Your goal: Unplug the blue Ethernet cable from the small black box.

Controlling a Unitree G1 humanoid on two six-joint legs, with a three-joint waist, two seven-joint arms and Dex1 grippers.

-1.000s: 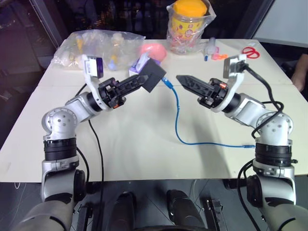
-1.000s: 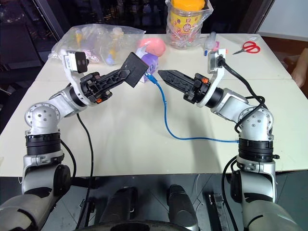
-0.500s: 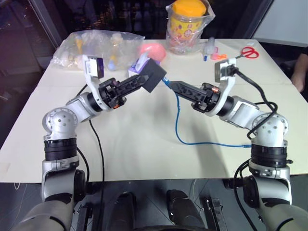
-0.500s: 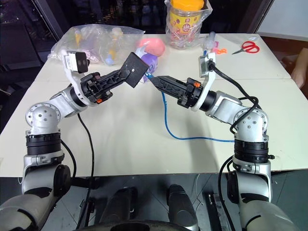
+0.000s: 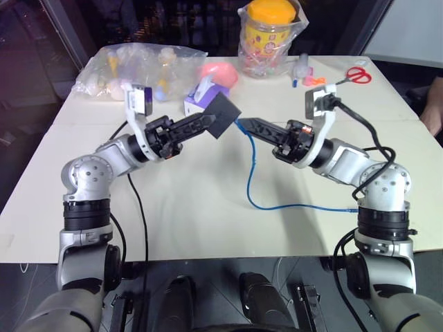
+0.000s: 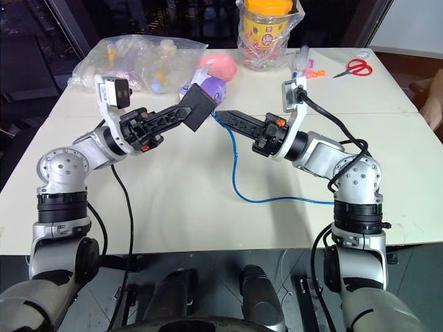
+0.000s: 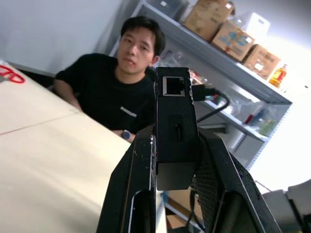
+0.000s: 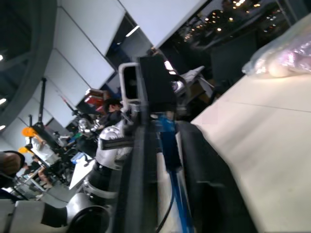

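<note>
My left gripper (image 5: 208,123) is shut on the small black box (image 5: 222,115) and holds it in the air over the table's middle. In the left wrist view the box (image 7: 175,136) sits clamped between the two fingers, and the port on its visible face looks empty. The blue Ethernet cable (image 5: 252,173) hangs from beside the box's right corner, curves down to the table and runs right to its free plug (image 5: 358,208). My right gripper (image 5: 243,124) is shut on the cable just below the box. In the right wrist view the cable (image 8: 169,145) lies between its fingers. Whether the plug still sits in the box I cannot tell.
Behind the box stand a purple-white tissue box (image 5: 199,99), a pink object (image 5: 221,71) and a clear bag of items (image 5: 138,63). A yellow-lidded jar (image 5: 270,34), markers (image 5: 304,69) and red scissors (image 5: 358,74) lie at the back right. A person (image 7: 121,92) sits beside the table.
My right gripper moved left to the cable's end at the box and shut on it. The left gripper kept hold of the box in about the same place.
</note>
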